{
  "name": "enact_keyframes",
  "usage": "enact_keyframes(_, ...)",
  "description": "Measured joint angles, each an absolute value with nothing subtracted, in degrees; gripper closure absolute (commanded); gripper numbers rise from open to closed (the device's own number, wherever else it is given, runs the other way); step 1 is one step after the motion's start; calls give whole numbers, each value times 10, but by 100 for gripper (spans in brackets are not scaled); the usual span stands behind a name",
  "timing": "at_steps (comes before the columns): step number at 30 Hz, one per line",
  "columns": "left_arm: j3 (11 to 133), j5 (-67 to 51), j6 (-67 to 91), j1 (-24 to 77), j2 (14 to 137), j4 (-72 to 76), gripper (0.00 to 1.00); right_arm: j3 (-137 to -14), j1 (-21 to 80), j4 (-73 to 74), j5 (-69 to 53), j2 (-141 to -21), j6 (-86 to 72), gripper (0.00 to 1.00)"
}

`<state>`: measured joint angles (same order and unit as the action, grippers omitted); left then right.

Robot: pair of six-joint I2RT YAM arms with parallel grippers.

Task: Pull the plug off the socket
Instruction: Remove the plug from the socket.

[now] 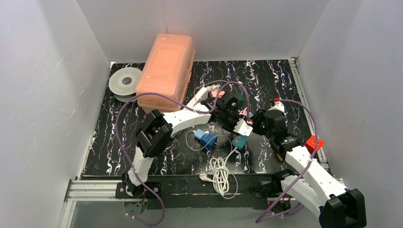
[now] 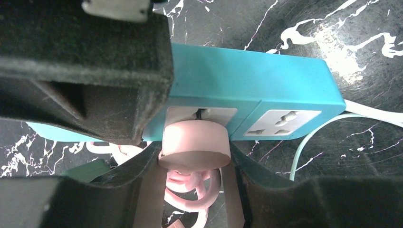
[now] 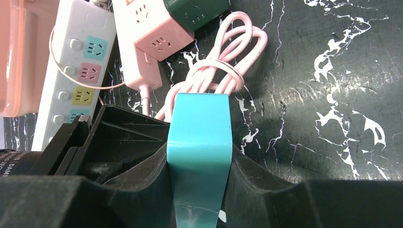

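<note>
The socket is a teal power strip (image 2: 247,85) held up above the black marbled table. A round pink plug (image 2: 195,142) sits in one of its outlets, its pink cable coiled below. In the left wrist view my left gripper (image 2: 195,164) has a finger pressed against each side of the plug. My right gripper (image 3: 199,164) is shut on the narrow end of the teal strip (image 3: 199,128), and one of its black fingers (image 2: 95,71) shows clamped over the strip. In the top view both grippers, left (image 1: 229,105) and right (image 1: 244,127), meet mid-table.
Behind the strip lie a white multi-outlet strip (image 3: 76,71), a pink cube adapter (image 3: 152,33) and a green cube (image 3: 195,12). An orange lidded box (image 1: 166,71) and a clear spool (image 1: 124,83) stand far left. A blue adapter (image 1: 206,138), a coiled white cable (image 1: 221,173) and a red block (image 1: 313,142) lie nearer.
</note>
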<state>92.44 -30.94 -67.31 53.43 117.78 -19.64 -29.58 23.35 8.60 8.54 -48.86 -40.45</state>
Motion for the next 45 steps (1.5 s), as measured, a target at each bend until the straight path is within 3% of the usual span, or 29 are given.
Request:
enact_keyframes(27,858,-327,-654,462,1109,-146,100,-282,192,115,90,-501,-404,99)
enact_keyframes(36,914,-284,-624,467,1158,-130,99,-362,55,171,43,-595,-399,99)
enact_keyframes(41,968,-246,-624,467,1219,-117,86,-433,26,183,43,-612,-389,99)
enact_keyframes(42,973,-240,-624,467,1228,-116,79,-443,20,183,45,-614,-388,99)
enact_keyframes(44,989,-227,-623,467,1255,-116,49,-471,-1,186,47,-626,-387,99)
enact_keyframes(45,994,-223,-621,467,1263,-118,40,-485,-12,189,47,-636,-385,99)
